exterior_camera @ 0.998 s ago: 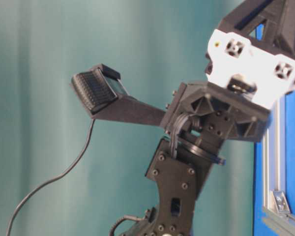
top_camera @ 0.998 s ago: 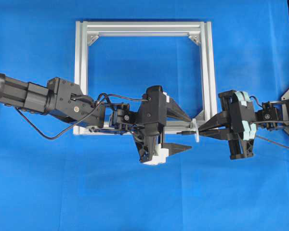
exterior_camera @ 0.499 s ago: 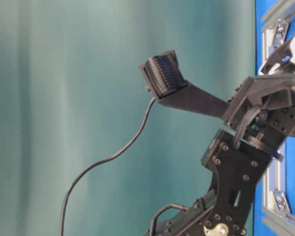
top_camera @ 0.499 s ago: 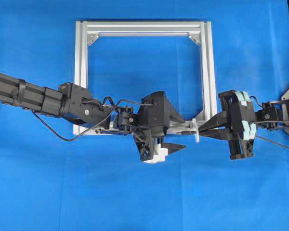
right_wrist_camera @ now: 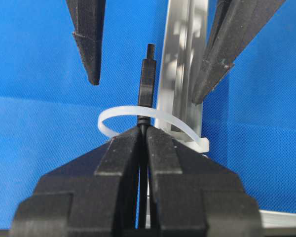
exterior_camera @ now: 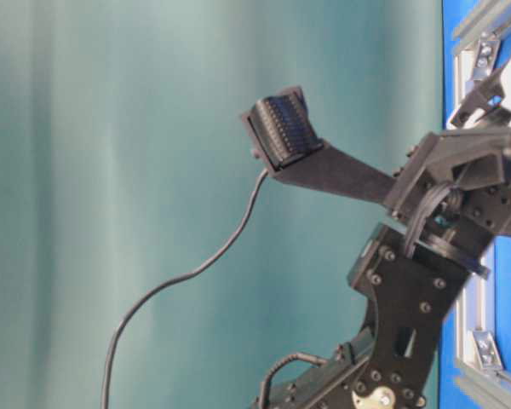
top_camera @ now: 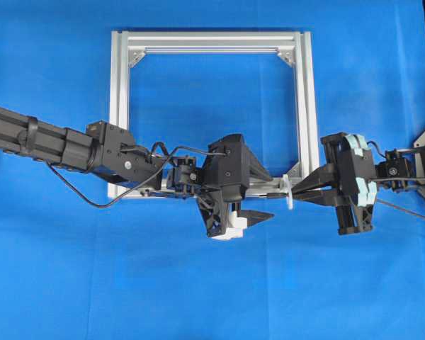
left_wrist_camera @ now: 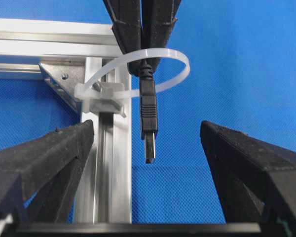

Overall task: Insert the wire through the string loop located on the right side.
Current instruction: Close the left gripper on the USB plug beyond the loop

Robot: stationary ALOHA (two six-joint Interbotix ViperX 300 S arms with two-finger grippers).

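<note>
The wire's black plug (left_wrist_camera: 148, 113) pokes through the white string loop (left_wrist_camera: 173, 55) tied at the frame's lower right corner (top_camera: 289, 191). My right gripper (right_wrist_camera: 143, 129) is shut on the wire just behind the loop (right_wrist_camera: 113, 117), and the plug (right_wrist_camera: 147, 84) sticks out beyond it. My left gripper (left_wrist_camera: 147, 127) is open, with one finger on each side of the plug tip and touching nothing. In the overhead view the left gripper (top_camera: 271, 195) faces the right gripper (top_camera: 299, 193) across the loop. The left wrist camera (exterior_camera: 281, 132) shows in the table-level view.
The square aluminium frame (top_camera: 212, 39) lies flat on the blue cloth, with silver corner brackets (left_wrist_camera: 59, 79). Its lower bar (left_wrist_camera: 111, 173) runs beside the plug, under the left finger. A black arm cable (exterior_camera: 179, 277) hangs in front of the table-level camera.
Over the last second the left arm swung and sank, bringing its open fingers around the plug. It has held still for the last half second. The right gripper has not moved.
</note>
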